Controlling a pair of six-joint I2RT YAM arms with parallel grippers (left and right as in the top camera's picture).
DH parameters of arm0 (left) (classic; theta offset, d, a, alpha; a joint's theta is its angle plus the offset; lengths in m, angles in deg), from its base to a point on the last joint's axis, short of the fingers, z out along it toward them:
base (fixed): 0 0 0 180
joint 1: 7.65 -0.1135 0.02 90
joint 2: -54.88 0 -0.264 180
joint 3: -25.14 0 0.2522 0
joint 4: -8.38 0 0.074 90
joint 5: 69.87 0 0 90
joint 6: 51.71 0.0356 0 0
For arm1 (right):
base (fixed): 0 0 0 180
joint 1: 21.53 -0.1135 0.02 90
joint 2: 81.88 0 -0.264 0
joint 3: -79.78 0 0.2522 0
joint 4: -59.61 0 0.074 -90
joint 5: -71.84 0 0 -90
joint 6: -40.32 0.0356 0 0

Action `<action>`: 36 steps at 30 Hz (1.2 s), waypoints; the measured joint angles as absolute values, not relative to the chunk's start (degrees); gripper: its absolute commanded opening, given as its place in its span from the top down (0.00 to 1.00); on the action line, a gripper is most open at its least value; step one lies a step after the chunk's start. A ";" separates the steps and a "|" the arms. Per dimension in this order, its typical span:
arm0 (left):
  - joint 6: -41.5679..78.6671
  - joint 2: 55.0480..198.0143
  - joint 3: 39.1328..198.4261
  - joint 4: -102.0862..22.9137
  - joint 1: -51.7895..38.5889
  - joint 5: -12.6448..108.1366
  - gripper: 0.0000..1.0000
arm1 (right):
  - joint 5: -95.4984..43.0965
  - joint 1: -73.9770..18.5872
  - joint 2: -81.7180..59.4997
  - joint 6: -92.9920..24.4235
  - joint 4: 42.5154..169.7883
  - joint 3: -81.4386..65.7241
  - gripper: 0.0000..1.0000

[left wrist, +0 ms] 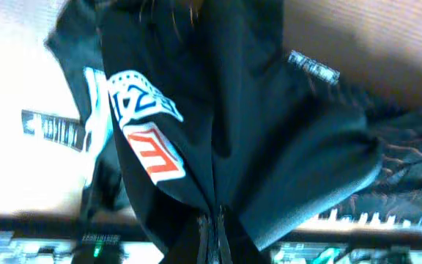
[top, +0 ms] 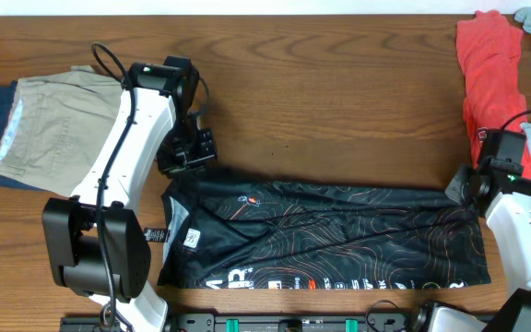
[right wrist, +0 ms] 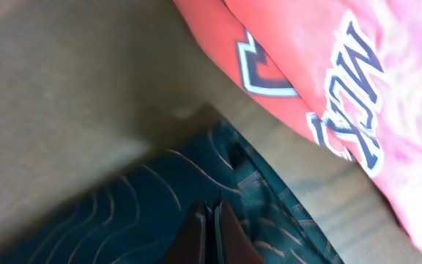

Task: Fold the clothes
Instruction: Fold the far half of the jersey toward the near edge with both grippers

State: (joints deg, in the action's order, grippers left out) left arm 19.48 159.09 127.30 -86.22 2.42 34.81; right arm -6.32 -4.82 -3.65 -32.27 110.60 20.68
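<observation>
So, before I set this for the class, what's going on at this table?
Two robot arms are folding a black jersey that lies lengthwise on the table, its far edge lifted by both grippers. The left gripper is shut on the jersey's left end, and the right gripper looks pinched on its right edge. Folded shorts sit at far left and a red shirt lies at far right, both untouched.

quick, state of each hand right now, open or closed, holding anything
left hand: closed, pinching a fold of the black jersey
right hand: closed, gripping the same jersey at its far-end corner
</observation>
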 measured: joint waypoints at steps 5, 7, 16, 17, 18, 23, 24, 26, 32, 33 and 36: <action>21.12 159.09 125.64 -88.38 2.42 34.83 0.94 | -5.95 -2.79 -3.65 -31.53 112.70 20.68 0.99; 21.66 159.09 124.35 -88.71 2.42 34.83 0.94 | -5.75 -2.11 -3.65 -31.18 113.33 20.68 0.99; 22.21 155.74 116.27 -88.38 2.42 34.85 0.94 | -5.64 -0.71 -3.65 -29.85 117.79 20.68 0.99; 22.23 154.30 115.33 -88.25 2.42 34.85 0.94 | -5.67 -0.41 -3.65 -29.69 118.16 20.68 0.99; 22.23 152.99 114.60 -88.27 2.42 34.87 0.94 | -5.60 -0.08 -3.65 -29.45 118.49 20.68 0.99; 22.23 146.10 109.71 -86.24 2.44 36.66 0.94 | -4.90 2.04 -3.65 -28.38 119.50 20.68 0.99; 22.23 145.05 108.48 -85.47 2.44 37.17 0.94 | -4.81 2.28 -3.65 -28.21 119.60 20.68 0.99; 22.04 143.83 106.41 -84.05 2.44 37.95 0.94 | -4.62 2.68 -3.65 -27.97 119.65 20.68 0.99; 21.77 143.20 100.35 -81.58 3.16 39.42 0.94 | -4.29 2.74 -3.65 -27.71 119.67 20.68 0.99; 21.77 143.20 99.50 -81.45 3.66 39.68 0.94 | -4.16 2.74 -3.65 -27.66 119.69 20.68 0.99; 21.75 143.20 97.82 -82.09 5.65 40.23 0.94 | -3.94 2.94 -3.65 -27.51 119.91 20.68 0.99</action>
State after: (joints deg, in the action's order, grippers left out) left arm 21.75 143.20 97.82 -82.09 5.65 40.23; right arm -3.94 2.94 -3.65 -27.51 119.91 20.68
